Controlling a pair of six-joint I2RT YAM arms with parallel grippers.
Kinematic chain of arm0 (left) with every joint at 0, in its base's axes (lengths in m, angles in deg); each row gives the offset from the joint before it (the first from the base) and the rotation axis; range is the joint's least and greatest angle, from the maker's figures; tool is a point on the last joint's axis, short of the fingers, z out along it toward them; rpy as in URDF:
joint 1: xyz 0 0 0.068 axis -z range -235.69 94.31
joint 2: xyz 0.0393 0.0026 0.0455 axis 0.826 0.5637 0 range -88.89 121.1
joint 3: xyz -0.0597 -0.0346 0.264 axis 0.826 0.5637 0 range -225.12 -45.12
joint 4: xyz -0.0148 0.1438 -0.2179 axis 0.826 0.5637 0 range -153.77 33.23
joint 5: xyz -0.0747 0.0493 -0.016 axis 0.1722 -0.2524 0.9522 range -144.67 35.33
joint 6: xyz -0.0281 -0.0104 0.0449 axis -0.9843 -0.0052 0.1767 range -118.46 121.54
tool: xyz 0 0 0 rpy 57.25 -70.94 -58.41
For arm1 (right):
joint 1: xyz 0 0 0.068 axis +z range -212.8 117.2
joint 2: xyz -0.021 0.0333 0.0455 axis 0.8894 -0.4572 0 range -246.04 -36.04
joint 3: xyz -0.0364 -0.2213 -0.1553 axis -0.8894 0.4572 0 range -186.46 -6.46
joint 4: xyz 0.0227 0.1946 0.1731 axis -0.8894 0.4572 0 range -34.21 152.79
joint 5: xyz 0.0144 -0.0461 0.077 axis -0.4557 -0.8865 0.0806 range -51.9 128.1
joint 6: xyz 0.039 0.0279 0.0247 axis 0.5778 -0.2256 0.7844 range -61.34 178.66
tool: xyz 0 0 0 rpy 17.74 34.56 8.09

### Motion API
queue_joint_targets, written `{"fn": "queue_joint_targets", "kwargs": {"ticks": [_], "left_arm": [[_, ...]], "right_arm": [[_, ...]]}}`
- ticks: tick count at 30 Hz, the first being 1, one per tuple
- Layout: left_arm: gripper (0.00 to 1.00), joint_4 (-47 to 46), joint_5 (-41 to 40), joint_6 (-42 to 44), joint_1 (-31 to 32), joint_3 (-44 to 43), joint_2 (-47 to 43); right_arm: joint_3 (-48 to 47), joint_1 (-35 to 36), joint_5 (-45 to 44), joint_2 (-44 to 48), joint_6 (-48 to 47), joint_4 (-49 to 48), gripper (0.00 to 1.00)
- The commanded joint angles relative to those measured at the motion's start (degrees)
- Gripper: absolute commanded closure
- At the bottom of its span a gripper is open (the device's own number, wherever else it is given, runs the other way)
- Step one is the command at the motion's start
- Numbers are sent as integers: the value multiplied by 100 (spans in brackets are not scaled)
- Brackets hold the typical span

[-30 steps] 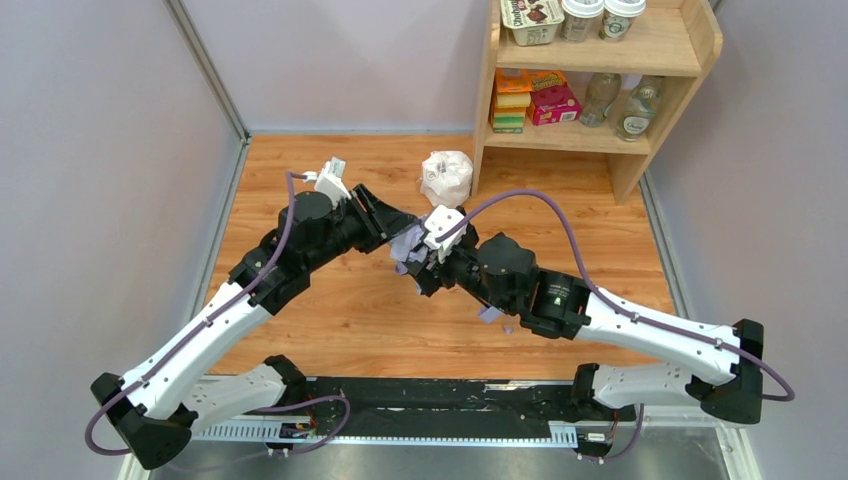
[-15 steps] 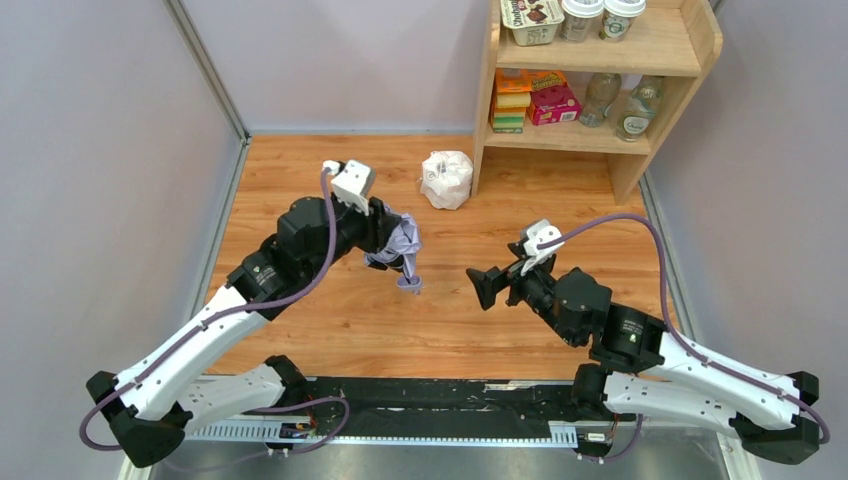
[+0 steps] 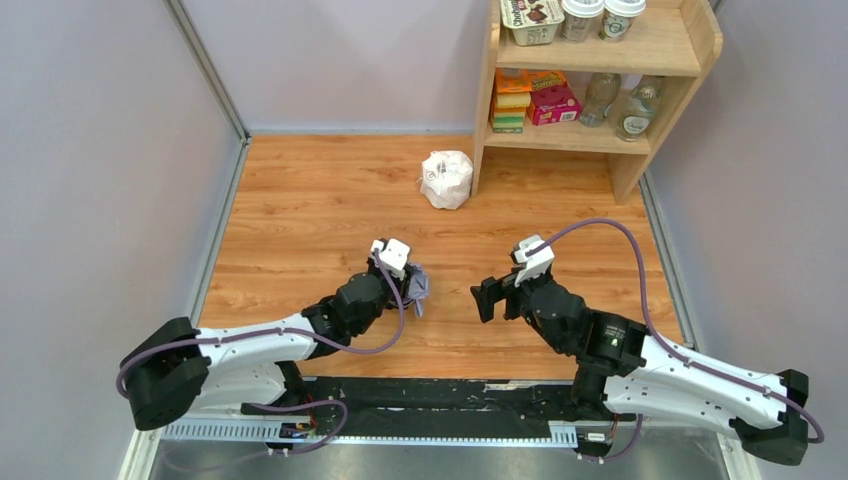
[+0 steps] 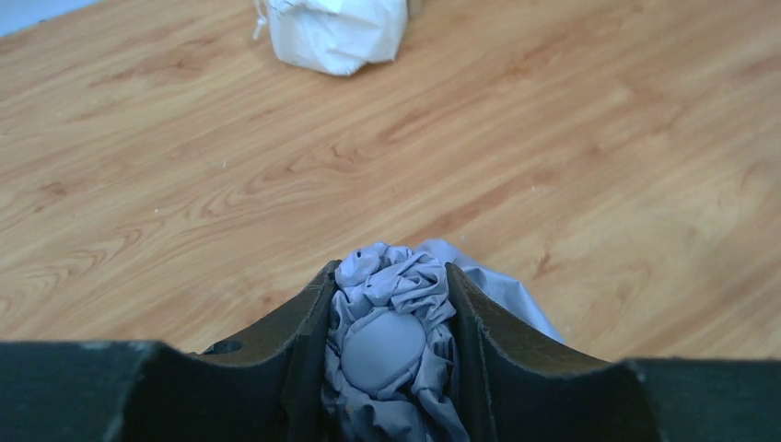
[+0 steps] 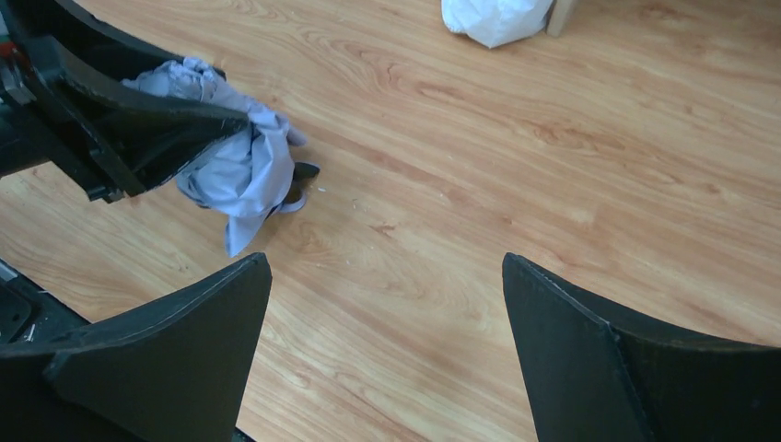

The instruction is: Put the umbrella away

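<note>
To move this well I'd squeeze firmly and lift before travelling (loose canopy folds hang down toward the wood and could drag). My left gripper [image 4: 390,273] is clamped on the bunched umbrella [image 4: 385,345], low over the table [image 3: 300,200] near my bases. My right gripper [image 5: 384,262] gapes wide, empty, nearby. The wooden table between my arms looks the likely home.

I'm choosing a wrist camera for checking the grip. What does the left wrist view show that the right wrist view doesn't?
Left wrist only: the rounded end of the umbrella, pinched inside the left claw and seen head-on. Right wrist only: the right claw, wide open and empty, and the umbrella cloth hanging loose out of the left claw, seen from the side. Both: the umbrella, the white wrapped bundle and the wooden table.
</note>
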Motion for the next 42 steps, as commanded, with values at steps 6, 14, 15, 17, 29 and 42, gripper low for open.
{"fn": "queue_joint_targets", "kwargs": {"ticks": [6,14,15,17,29,42], "left_arm": [[100,1677,228,-1662,-78,-550,117],[78,2641,5264,-2630,-1607,-1186,-272],[75,2966,5494,-2473,-1747,-1414,-45],[75,2987,6046,-2367,-1976,-1608,394],[27,3302,6051,-2191,-2794,-2022,1434],[25,6537,3617,-925,-2979,-3955,-472]], "right_arm": [[48,-78,580,-100,462,256,0],[-41,-210,1081,-372,498,424,0],[-41,-210,1125,-399,506,415,0],[-49,-210,1161,-443,515,415,0],[-111,-227,1345,-601,559,705,0],[-453,-236,160,-295,893,1021,0]]}}
